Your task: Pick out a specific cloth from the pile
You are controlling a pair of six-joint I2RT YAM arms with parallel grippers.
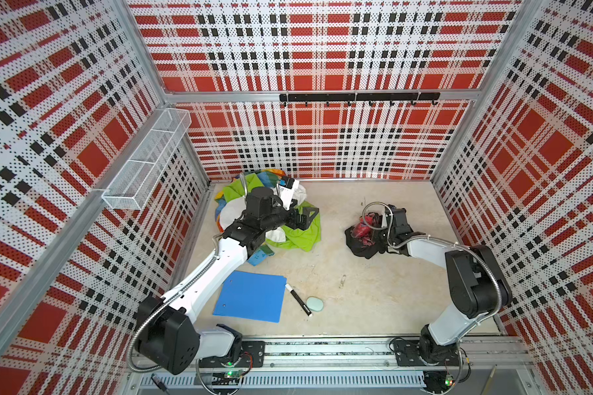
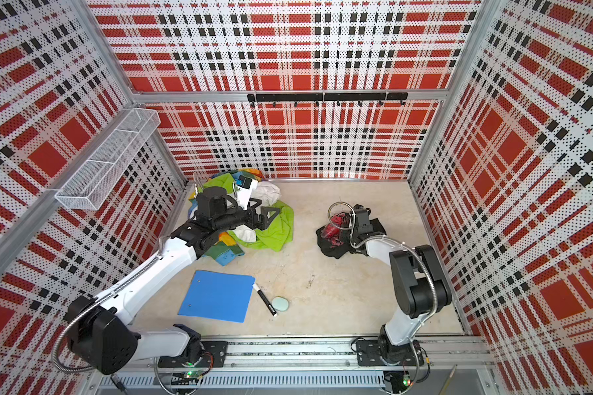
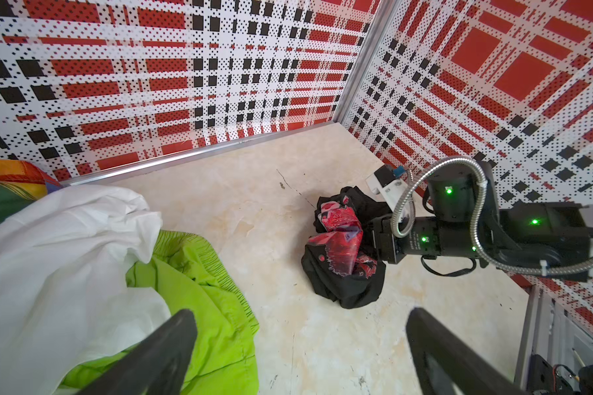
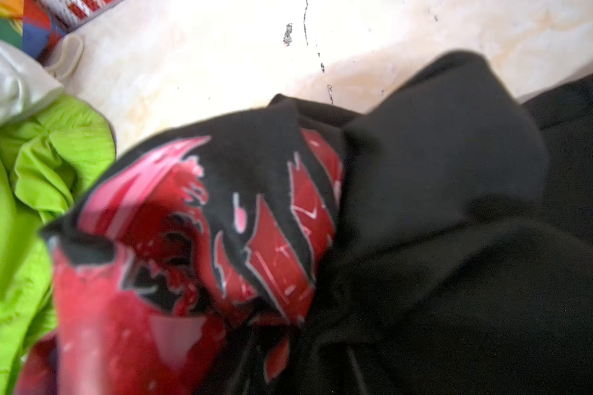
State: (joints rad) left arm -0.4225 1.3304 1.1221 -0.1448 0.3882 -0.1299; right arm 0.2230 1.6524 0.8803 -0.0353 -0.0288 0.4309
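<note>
The right fingers (image 3: 379, 240) press into the side of the cloth (image 3: 339, 239), the black garment with the red and pink print. Their tips are lost against the dark fabric, so I cannot tell whether they stand apart or pinch a fold. In the right wrist view the cloth (image 4: 288, 239) fills nearly the whole picture directly under those fingers, crumpled, with the print turned up. No finger shows there.

In both top views the cloth (image 1: 363, 236) lies bunched on the counter (image 1: 356, 290), partly tucked beneath the right wrist.

The left fingers (image 3: 165, 349) are spread wide and hold nothing. They hang above the lime green edge of the pile (image 3: 65, 256), with white cloth just beside them. From these fingers the cloth lies straight ahead, across a bare strip of counter, well apart from the pile.

Behind the left fingers, the rest of the pile (image 1: 295, 236) spreads back under the left arm, white, green and a multicoloured patterned piece.

Farther back along that arm lie a blue folder (image 1: 250, 295), a black marker (image 1: 298, 299) and a pale green oval thing (image 1: 314, 303).
</note>
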